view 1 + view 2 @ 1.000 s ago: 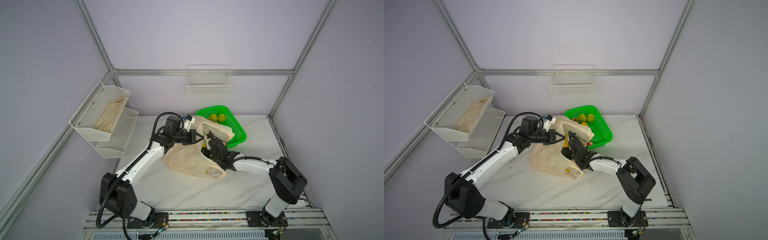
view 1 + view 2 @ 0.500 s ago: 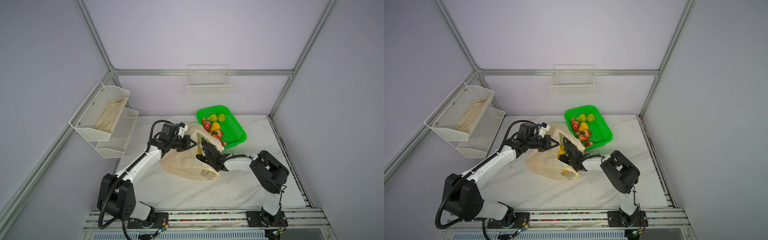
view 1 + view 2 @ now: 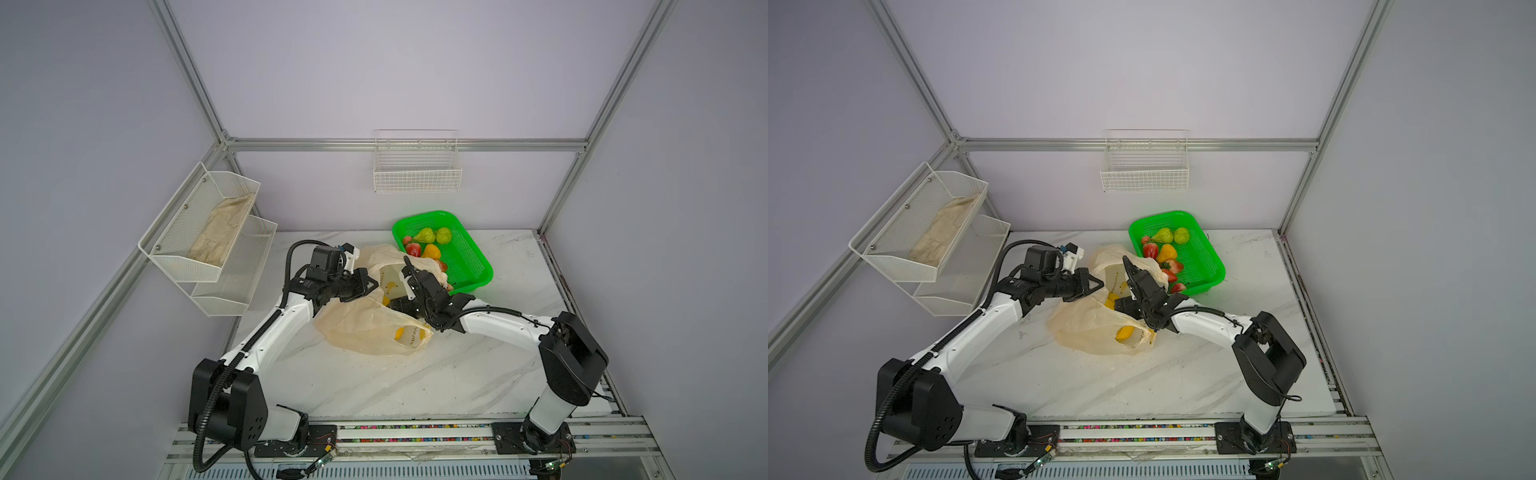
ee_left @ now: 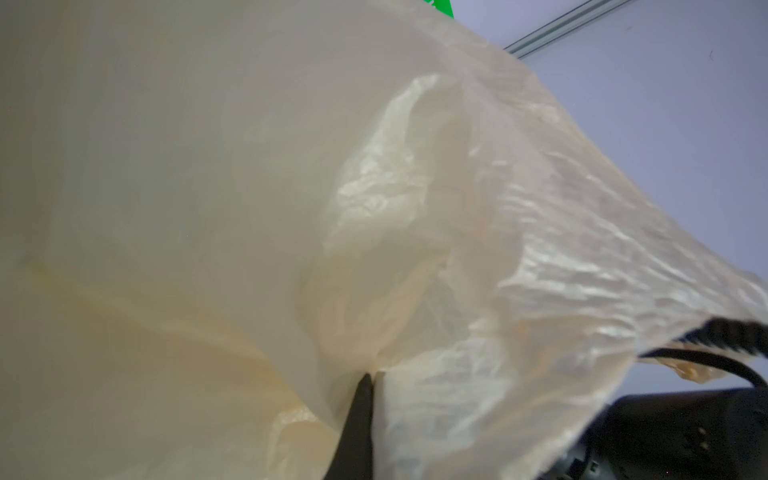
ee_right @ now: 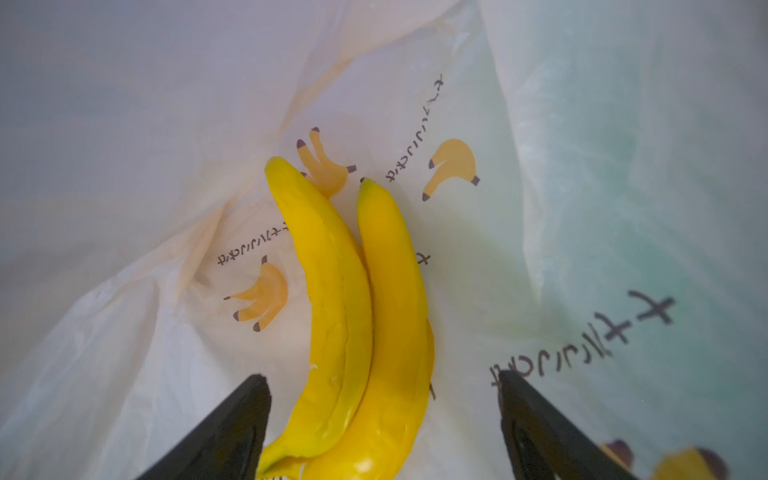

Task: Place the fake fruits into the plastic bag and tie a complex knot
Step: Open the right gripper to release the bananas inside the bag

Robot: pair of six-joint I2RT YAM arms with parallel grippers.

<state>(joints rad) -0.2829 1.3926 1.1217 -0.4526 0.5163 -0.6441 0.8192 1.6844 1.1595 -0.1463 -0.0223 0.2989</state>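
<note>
The only writing that can be made out stands on the plastic bag [image 5: 561,187]. In the right wrist view, three slanting lines of dark, brush-like Japanese characters [image 5: 415,129] cross its pale film. One line lies near the bag's folds, one just beside a printed banana drawing [image 5: 262,299], and one is larger and nearer the camera. The characters appear turned over in this view, so no word can be read with certainty. In a top view, a short dark print line [image 3: 409,338] shows on the bag's white panel but is too small to read. A tiny white mark [image 3: 1016,284] on a black link of the left arm is also illegible.
</note>
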